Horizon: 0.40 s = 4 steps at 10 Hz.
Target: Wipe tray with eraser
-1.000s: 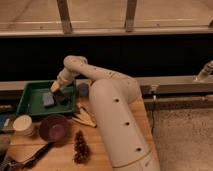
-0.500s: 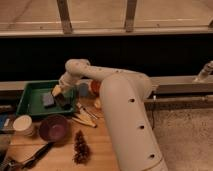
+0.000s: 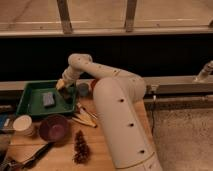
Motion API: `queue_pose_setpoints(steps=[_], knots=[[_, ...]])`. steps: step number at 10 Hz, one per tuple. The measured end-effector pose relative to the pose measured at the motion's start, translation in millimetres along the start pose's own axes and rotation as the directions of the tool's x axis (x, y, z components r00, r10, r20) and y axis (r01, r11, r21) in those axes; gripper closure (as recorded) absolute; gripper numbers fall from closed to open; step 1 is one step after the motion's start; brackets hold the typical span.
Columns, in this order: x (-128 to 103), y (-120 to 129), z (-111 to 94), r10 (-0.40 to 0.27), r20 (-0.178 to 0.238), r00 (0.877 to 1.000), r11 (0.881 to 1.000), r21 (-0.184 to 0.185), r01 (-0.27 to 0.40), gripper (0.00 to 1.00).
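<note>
On the left part of the wooden table (image 3: 107,150) sits the green tray (image 3: 31,102), and the grey-blue eraser (image 3: 48,99) lies flat on its floor, about in the middle. The gripper (image 3: 65,91) hangs over the tray's right end, just to the right of the eraser and apart from it, at the end of the white arm (image 3: 107,85) that bends in from the right. Whether its fingers are spread or closed cannot be told.

Just beyond the tray's right rim stands a small blue-grey cup (image 3: 83,89). Nearer the camera, a purple bowl (image 3: 54,127) sits below the tray, with a pale round container (image 3: 22,124) to its left. A bundle of yellowish sticks (image 3: 84,118) lies to the right of the bowl, and a dark pine cone (image 3: 80,147) rests nearer still. A black-handled tool (image 3: 35,154) lies at the near left edge.

Behind the table runs a pale ledge (image 3: 175,84), then a dark band, and above it a window with slanted metal frame bars (image 3: 64,16).
</note>
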Motion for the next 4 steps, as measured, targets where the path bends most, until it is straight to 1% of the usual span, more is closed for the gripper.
queue_pose_setpoints(steps=[1,2,3,4], knots=[[-6,2,2,-0.009,0.006,1.0,1.0,-0.007,0.009,1.0],[-11,12,4,-0.027,0.013,1.0,0.999,-0.029,0.027,1.0],[-12,24,-1,-0.039,0.027,0.999,0.998,-0.051,0.041,0.98],[-12,31,-6,-0.043,0.039,0.998,0.997,-0.066,0.046,0.97]])
